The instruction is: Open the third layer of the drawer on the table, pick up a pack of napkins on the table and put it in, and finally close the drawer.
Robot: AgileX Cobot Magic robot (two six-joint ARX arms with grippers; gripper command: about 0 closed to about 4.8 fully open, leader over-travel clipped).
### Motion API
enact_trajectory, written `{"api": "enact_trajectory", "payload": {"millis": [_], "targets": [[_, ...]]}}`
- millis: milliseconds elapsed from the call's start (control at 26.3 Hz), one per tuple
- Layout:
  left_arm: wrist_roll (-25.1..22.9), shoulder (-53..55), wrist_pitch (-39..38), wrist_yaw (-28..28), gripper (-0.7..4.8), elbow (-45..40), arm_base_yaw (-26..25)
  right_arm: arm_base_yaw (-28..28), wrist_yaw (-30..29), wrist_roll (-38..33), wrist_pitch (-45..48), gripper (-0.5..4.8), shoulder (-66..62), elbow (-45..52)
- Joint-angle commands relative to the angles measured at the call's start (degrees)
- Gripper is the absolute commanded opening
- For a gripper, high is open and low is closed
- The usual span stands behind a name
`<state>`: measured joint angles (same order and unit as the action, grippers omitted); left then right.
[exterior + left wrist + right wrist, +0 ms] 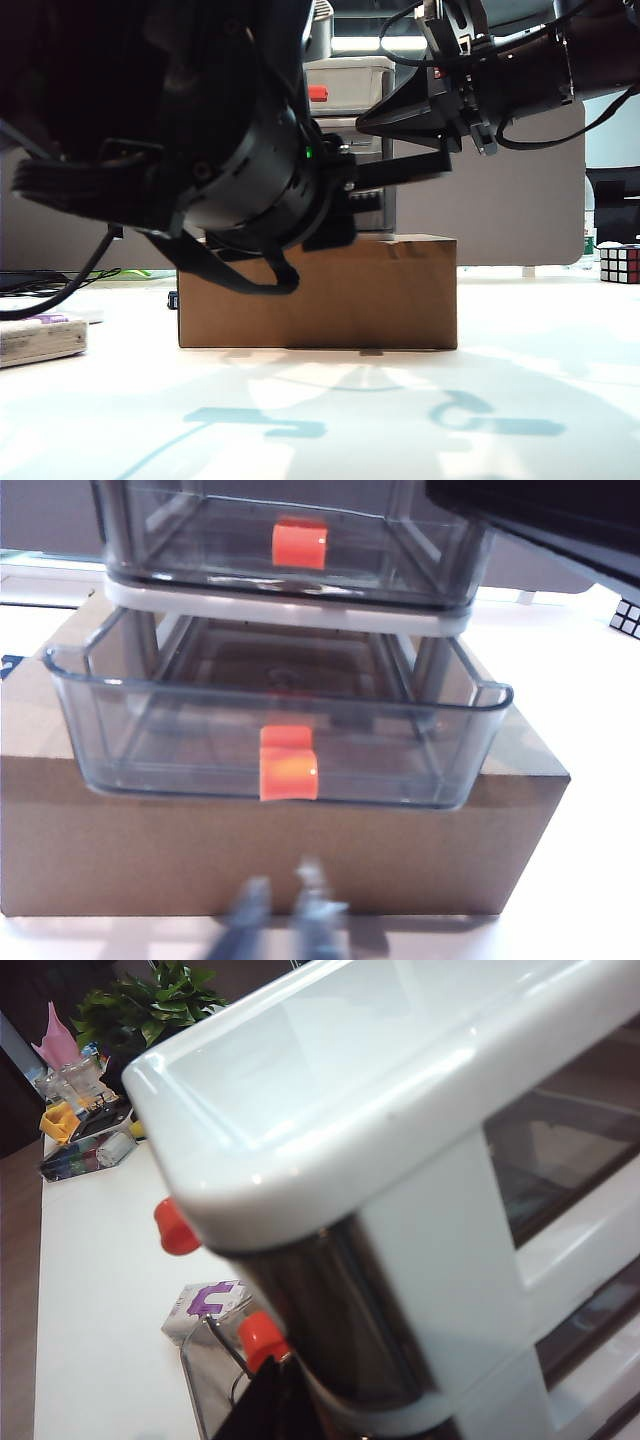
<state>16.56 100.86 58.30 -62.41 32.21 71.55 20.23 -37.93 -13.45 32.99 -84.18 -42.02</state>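
In the left wrist view the left gripper [285, 905] hangs nearest the camera, blurred, its fingers almost together with only a thin gap and nothing between them. Just beyond it is the front of the brown box [280, 855], and on top of the box stands the drawer [290, 615]. Its third layer [150, 730] is pulled out over the box's front edge, its red-orange handle [288, 765] a little above the gripper and apart from it.

In the exterior view the left arm fills the near left, and the pack of napkins [40, 338] lies flat on the table [400, 420] at the far left, well apart from both grippers (only its end shows). The right arm reaches in from the upper right, its gripper [440, 150] up beside the drawer's side. The right wrist view shows the drawer's white frame close up; whether the right gripper is wide or narrow cannot be told.
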Motion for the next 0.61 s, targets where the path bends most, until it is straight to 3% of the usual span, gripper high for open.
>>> {"api": "enact_trajectory", "payload": {"millis": [38,342,608], "targets": [[-1.1,-0.1,0.7,3.1,1.4,0.1,-1.9,0.0,0.3,0.0,0.6,-0.06,0.1,-0.3],[-1.1,-0.1,0.7,10.7,1.52,1.4,-6.5,0.1,0.3,0.0,0.6,-0.06,0.1,-0.3],[-1.1,-0.1,-0.8,11.1,1.52,2.7,-7.2,0.1,0.3,0.0,0.5,-0.06,0.1,-0.3]]}}
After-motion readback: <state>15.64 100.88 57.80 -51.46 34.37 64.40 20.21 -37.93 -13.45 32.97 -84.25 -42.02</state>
